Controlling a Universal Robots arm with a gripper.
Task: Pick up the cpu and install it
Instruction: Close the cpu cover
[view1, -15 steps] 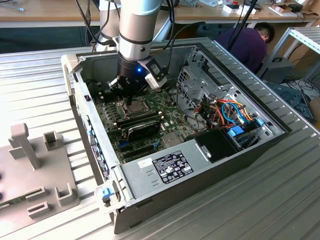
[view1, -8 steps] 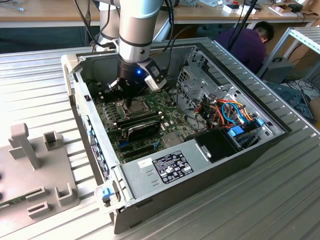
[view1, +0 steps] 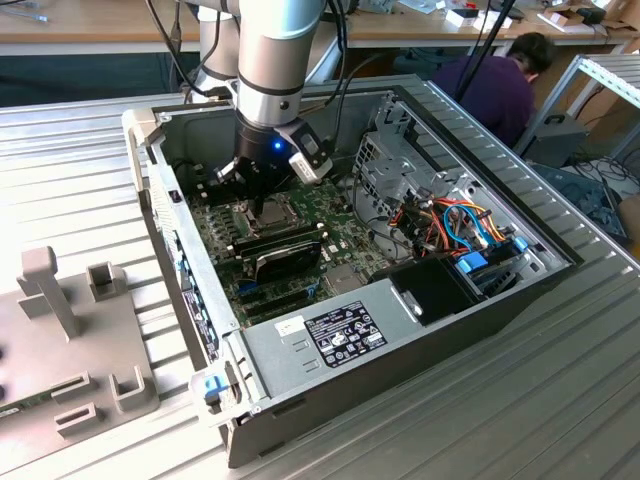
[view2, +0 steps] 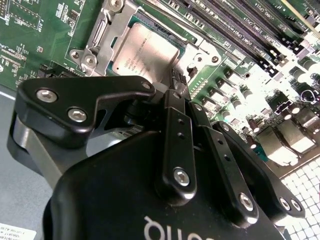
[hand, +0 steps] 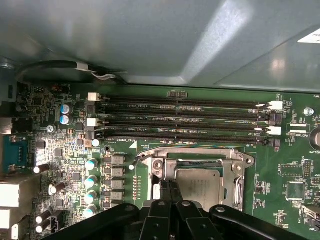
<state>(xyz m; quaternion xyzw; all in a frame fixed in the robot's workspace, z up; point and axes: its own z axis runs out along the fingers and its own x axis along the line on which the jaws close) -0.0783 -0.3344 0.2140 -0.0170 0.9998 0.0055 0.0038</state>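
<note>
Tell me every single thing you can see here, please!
computer case: one, dark, open on table
table: one, ribbed silver, under case
motherboard: one, green, inside case
cpu: one, dull silver, in socket frame
socket frame: one, shiny, around cpu
memory slots: four, black, beside frame
cables: several, orange and blue, inside case
power supply: one, grey, inside case
stand: one, grey, exterior view's left
person: one, purple top, behind table
arm: one, silver, over case
hand: one, black, shut, at cpu's edge

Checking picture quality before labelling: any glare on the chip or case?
First wrist view: bright glare on the grey case wall, chip evenly lit. Second wrist view: soft sheen on the chip. Exterior view: blue light glowing on the arm.
</note>
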